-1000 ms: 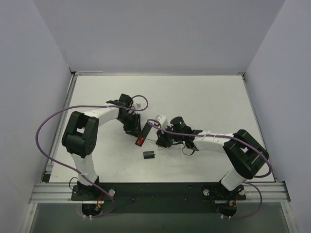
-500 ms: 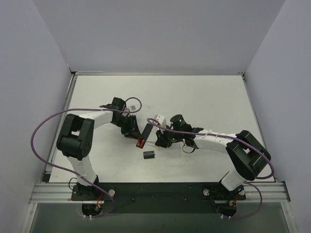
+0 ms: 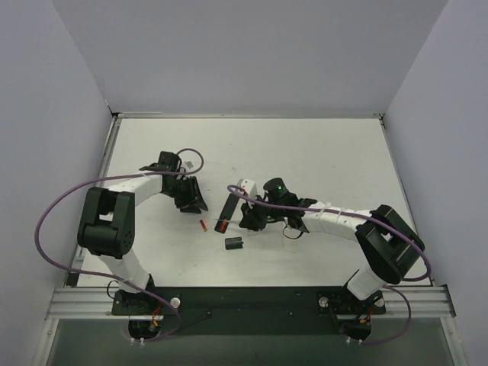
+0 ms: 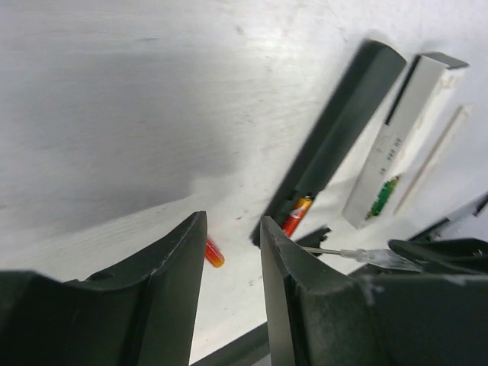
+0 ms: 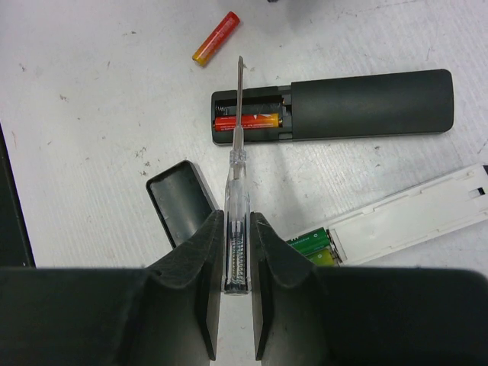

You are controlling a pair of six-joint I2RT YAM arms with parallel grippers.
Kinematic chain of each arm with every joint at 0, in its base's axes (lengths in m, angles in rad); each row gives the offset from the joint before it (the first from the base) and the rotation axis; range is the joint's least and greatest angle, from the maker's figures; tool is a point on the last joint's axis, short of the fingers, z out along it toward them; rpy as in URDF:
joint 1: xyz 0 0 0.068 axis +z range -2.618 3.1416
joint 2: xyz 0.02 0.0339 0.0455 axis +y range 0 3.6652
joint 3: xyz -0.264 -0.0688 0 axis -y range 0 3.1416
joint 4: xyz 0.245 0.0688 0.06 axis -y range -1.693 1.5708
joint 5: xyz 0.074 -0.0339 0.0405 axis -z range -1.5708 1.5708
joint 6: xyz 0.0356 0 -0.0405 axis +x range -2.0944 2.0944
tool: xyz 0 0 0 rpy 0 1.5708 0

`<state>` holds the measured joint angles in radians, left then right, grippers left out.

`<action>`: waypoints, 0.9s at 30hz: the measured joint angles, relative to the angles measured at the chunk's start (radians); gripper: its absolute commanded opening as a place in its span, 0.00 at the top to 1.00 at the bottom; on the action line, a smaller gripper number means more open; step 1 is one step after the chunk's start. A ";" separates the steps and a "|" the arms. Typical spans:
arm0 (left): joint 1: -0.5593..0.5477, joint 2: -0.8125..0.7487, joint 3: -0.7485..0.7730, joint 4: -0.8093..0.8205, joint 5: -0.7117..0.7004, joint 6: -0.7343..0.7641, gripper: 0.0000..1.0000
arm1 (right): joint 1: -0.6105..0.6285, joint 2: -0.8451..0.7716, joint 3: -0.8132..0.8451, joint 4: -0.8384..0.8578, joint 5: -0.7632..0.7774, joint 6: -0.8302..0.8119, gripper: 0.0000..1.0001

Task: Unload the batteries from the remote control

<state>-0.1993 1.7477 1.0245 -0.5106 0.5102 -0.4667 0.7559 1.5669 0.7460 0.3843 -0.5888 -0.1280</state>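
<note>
Black remote's (image 5: 366, 103) open bay holds one red battery (image 5: 248, 121); a second red battery (image 5: 216, 37) lies loose nearby. White remote (image 5: 412, 221) holds green batteries (image 5: 314, 245). Right gripper (image 5: 234, 229) clenches a screwdriver (image 5: 235, 175); left gripper (image 4: 232, 221) released.

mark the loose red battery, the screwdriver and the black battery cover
loose red battery (image 5: 216, 37), right wrist view, mid-body
screwdriver (image 5: 235, 187), right wrist view, clear handle
black battery cover (image 5: 178, 201), right wrist view, inner face

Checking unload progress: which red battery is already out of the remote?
The loose red battery lying on the table; the other red battery sits in the open compartment of the black remote.
</note>
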 measured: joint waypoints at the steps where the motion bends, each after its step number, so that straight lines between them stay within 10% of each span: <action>1: 0.005 -0.009 0.000 -0.009 -0.027 -0.001 0.56 | 0.004 0.000 0.003 -0.004 0.002 0.000 1.00; 8: 0.068 -0.145 -0.003 -0.078 -0.325 -0.054 1.00 | 0.069 0.000 0.048 -0.032 0.031 0.000 1.00; 27: 0.089 -0.212 -0.211 -0.114 -0.400 -0.187 1.00 | 0.154 -0.095 0.057 -0.045 0.200 0.038 1.00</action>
<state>-0.1104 1.5356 0.8131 -0.6243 0.1101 -0.6533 0.9096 1.4715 0.8032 0.3389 -0.3885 -0.0902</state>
